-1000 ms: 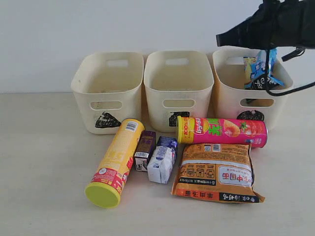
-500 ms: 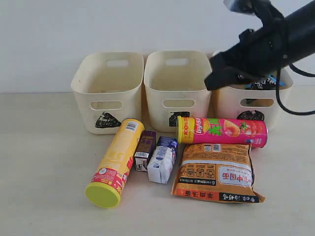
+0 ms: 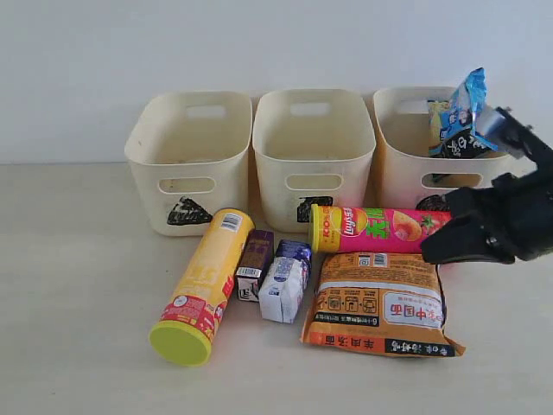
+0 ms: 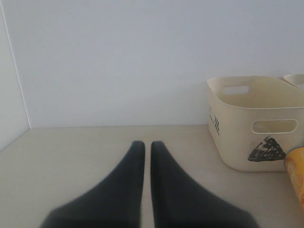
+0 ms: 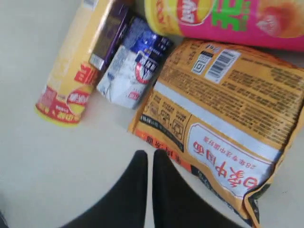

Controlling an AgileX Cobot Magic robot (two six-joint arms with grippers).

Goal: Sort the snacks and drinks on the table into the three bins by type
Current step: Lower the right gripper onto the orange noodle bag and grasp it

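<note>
Three cream bins stand in a row on the table (image 3: 78, 328): left (image 3: 188, 160), middle (image 3: 313, 156), right (image 3: 406, 164). The blue-white-black bag (image 3: 458, 117) stands in the right bin. In front lie the yellow canister (image 3: 203, 285), the magenta canister (image 3: 389, 232), the orange bag (image 3: 380, 303) and two cartons: dark purple-brown (image 3: 254, 264), blue-and-white. My right gripper (image 3: 428, 252) is shut and empty, low by the magenta canister's right end, above the orange bag (image 5: 223, 109). My left gripper (image 4: 147, 144) is shut and empty over bare table, left of the triangle-marked bin (image 4: 256, 123).
A white wall runs right behind the bins. The yellow canister's end (image 4: 297, 175) shows at the edge of the left wrist view. Bare table lies to the left of the yellow canister and in front of the snacks.
My right arm has swung down from above the right bin to just over the table near the orange bag. The blue-white-black bag stays in that bin. The left gripper has not visibly moved.
</note>
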